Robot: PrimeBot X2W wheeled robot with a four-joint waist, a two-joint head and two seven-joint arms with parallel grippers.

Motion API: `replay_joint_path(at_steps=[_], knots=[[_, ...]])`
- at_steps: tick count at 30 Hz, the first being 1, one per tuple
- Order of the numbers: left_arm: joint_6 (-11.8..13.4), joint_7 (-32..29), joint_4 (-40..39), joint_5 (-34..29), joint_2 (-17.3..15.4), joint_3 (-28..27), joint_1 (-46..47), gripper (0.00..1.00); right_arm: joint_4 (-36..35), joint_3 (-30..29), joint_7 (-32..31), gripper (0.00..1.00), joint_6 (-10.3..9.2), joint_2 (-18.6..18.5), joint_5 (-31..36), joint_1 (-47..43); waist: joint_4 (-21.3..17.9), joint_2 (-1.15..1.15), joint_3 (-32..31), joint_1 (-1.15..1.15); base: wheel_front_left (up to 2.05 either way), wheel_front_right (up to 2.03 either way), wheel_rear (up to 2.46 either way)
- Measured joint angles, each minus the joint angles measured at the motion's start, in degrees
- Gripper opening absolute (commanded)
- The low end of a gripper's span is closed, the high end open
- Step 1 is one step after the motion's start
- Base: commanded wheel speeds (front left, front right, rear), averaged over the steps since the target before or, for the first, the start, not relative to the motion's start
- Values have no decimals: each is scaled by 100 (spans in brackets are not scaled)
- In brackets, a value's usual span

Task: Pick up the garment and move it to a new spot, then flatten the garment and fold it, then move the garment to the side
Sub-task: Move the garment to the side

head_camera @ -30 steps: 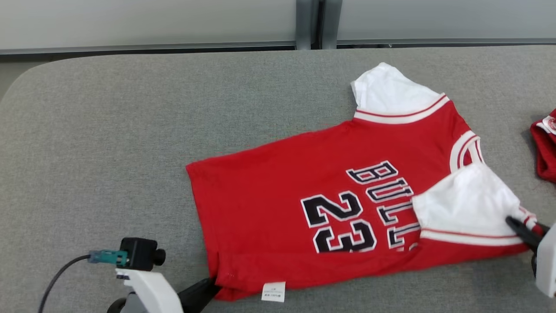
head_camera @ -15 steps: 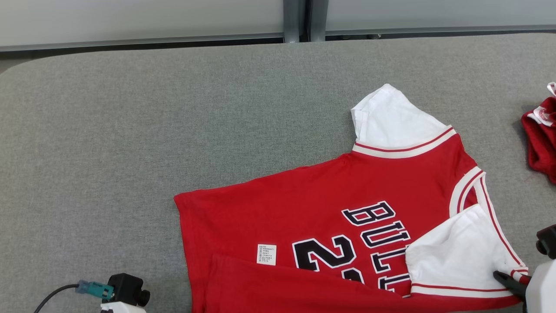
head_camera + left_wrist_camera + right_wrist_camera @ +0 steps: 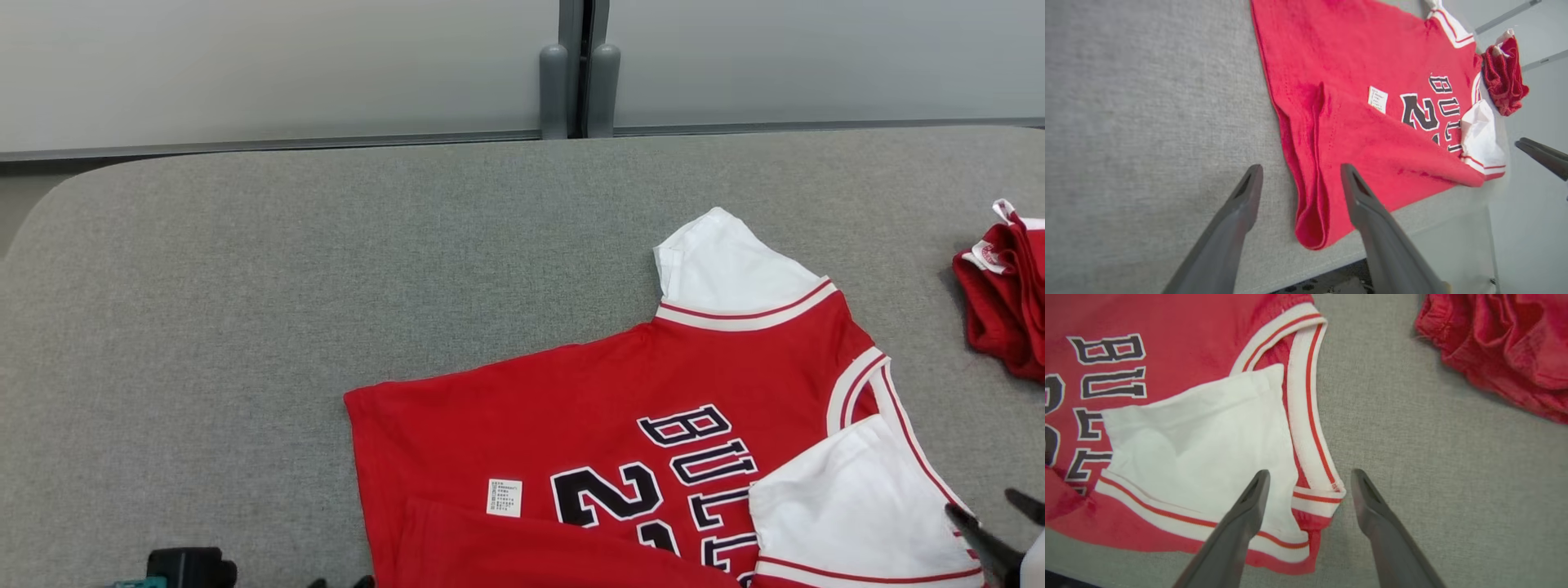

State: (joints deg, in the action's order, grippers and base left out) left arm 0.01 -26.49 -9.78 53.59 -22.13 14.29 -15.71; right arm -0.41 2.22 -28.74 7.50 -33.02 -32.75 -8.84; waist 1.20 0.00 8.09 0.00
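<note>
1. The left pincer (image 3: 1301, 169) has its two long dark fingers spread wide and grips nothing. In the left wrist view, the folded hem corner of the red jersey (image 3: 1355, 49) lies under and between the fingertips. The cloth runs away toward 1 o'clock. Whether the tips touch the fabric cannot be told.
2. The right pincer (image 3: 1310, 473) is also spread open and empty. In the right wrist view, the jersey's shoulder corner, edged in white-and-red striped trim, lies between its fingertips. A white sleeve (image 3: 1196, 428) sits at 10 o'clock, folded over the chest.
3. Black block letters with white outlines read "BULL"; the rest is mostly hidden. Beside them is a large "2", then a second digit covered by a red strip of the jersey folded up over it.
4. A small white care tag (image 3: 504, 496) lies by that fold. Its print is too small to read.
5. In the head view, the jersey lies on the grey fabric surface (image 3: 245, 286), at 4 o'clock from its middle. Its near edge is cut off by the frame.
6. A bunched red cloth (image 3: 1004, 310) lies at 3 o'clock, well apart and partly cut off. Its white patch is unreadable.
</note>
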Motion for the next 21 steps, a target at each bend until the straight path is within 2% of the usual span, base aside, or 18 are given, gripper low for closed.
replay_joint_path(at_steps=[5, 10, 13, 17, 18, 21], knots=[[386, 771, -368, -794, 41, -221, 87, 100, -720, -222, 275, 100, 0, -24, 299, 209, -7, 0, -57, 0, 0, 0, 0], [460, 661, -344, -1181, 157, 75, 907, 100, -751, 112, 70, 100, 0, 38, 464, 1399, 35, 0, 268, 0, 0, 0, 0], [432, 461, -12, -1365, 231, 293, 1740, 100, -382, 380, -207, 100, 0, 33, 555, 2391, 122, 0, 599, 0, 0, 0, 0], [268, 258, 520, -1485, 382, 541, 2655, 100, 364, 676, -500, 100, 0, -2, 756, 3574, 322, 0, 1069, 0, 0, 0, 0], [268, 258, 520, -1485, 382, 541, 2655, 100, 364, 676, -500, 100, 0, -2, 756, 3574, 322, 0, 1069, 0, 0, 0, 0], [130, 170, 896, -1634, 478, 736, 3230, 100, 937, 790, -615, 100, 0, -12, 818, 4255, 549, 0, 1389, 0, 0, 0, 0]])
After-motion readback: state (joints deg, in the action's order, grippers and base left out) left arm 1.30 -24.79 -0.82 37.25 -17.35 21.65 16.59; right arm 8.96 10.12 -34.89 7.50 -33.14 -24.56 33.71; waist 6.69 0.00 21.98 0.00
